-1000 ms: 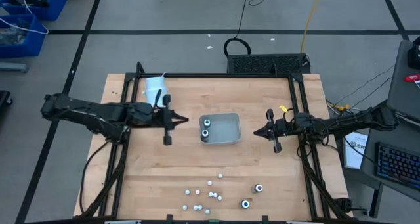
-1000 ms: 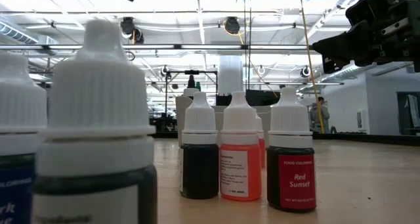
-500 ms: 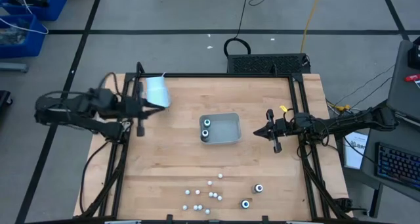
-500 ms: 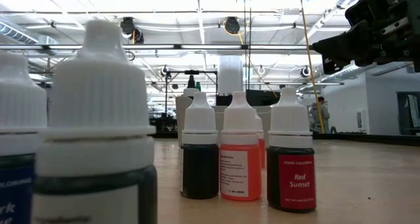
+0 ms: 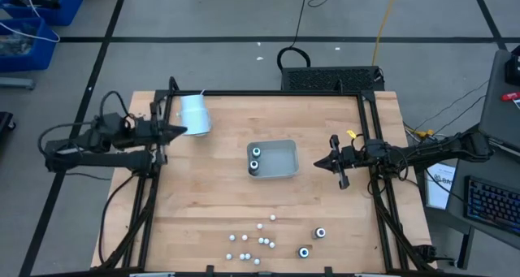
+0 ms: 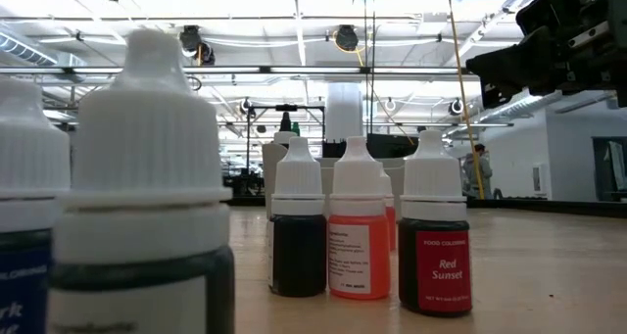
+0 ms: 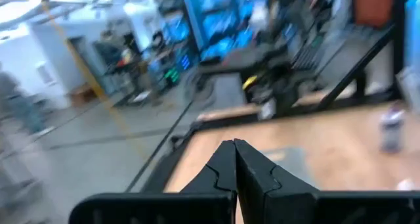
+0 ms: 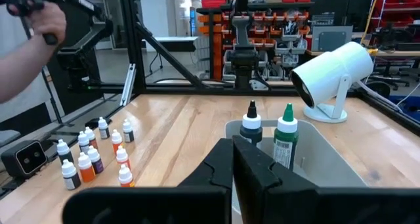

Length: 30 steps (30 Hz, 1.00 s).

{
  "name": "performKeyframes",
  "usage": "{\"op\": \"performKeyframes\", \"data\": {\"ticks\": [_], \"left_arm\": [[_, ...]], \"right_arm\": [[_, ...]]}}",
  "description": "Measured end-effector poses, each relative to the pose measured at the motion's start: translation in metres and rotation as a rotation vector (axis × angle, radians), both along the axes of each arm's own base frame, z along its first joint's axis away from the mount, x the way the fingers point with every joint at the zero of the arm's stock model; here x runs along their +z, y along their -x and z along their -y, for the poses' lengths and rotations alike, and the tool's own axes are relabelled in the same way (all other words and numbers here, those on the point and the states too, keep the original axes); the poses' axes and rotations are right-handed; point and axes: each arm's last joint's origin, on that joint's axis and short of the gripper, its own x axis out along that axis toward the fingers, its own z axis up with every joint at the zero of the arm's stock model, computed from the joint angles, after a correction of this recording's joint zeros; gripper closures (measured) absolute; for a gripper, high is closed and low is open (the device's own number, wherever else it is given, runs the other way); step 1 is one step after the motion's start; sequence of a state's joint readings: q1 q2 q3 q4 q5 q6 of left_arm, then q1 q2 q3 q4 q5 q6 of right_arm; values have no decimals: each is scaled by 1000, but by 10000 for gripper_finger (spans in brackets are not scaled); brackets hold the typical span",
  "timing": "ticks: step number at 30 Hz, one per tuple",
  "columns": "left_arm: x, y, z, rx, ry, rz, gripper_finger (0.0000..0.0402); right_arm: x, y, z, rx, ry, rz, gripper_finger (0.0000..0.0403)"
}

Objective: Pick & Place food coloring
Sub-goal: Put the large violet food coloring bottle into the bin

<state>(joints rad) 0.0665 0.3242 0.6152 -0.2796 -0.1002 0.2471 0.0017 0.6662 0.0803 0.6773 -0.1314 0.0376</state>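
Note:
Small white-capped food coloring bottles (image 5: 248,244) stand in a loose cluster by the table's near edge, with two darker round ones (image 5: 312,242) to their right. The low view shows them close up (image 6: 358,226). Two more bottles (image 5: 254,158) stand upright inside the clear tray (image 5: 280,173) at mid-table, a black one (image 8: 251,127) and a green one (image 8: 285,137). My left gripper (image 5: 173,132) is shut at the table's far left corner, beside the pale cup (image 5: 195,114). My right gripper (image 5: 333,162) is shut, hovering just right of the tray. Neither holds anything.
The pale cup (image 8: 331,71) lies near the far left corner. Black frame rails (image 5: 370,147) run along the table's left and right edges. A person's hand (image 8: 29,33) shows beyond the table in the right wrist view. Bare wood lies between the tray and the bottle cluster.
My left arm has drawn back from beside the tray toward the table's left edge, ending next to the pale cup. My right arm and all the bottles have kept still.

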Motion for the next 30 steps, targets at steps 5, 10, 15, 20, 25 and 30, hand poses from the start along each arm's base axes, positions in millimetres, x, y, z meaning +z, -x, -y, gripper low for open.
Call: {"op": "performKeyframes", "data": {"ticks": [5, 10, 15, 20, 25, 30], "left_arm": [[-45, -6, -4, 62, 60, 1, 400], [-75, -12, -4, 44, 105, -43, 400], [-106, -14, -4, 23, 131, -81, 400], [-127, -19, -3, -38, 160, 6, 400], [-148, -22, -3, -43, 142, 16, 399], [-152, -23, -3, -39, 179, -26, 397]], "right_arm": [[0, 0, 0, -4, 16, 4, 403], [1, 0, 0, -5, 24, 10, 403], [1, 0, 0, -5, 24, 9, 403], [-1, 0, 0, -6, 23, -7, 403], [-4, 0, 0, -6, 28, -41, 403], [10, -6, -1, 1, -9, -68, 403]]}}
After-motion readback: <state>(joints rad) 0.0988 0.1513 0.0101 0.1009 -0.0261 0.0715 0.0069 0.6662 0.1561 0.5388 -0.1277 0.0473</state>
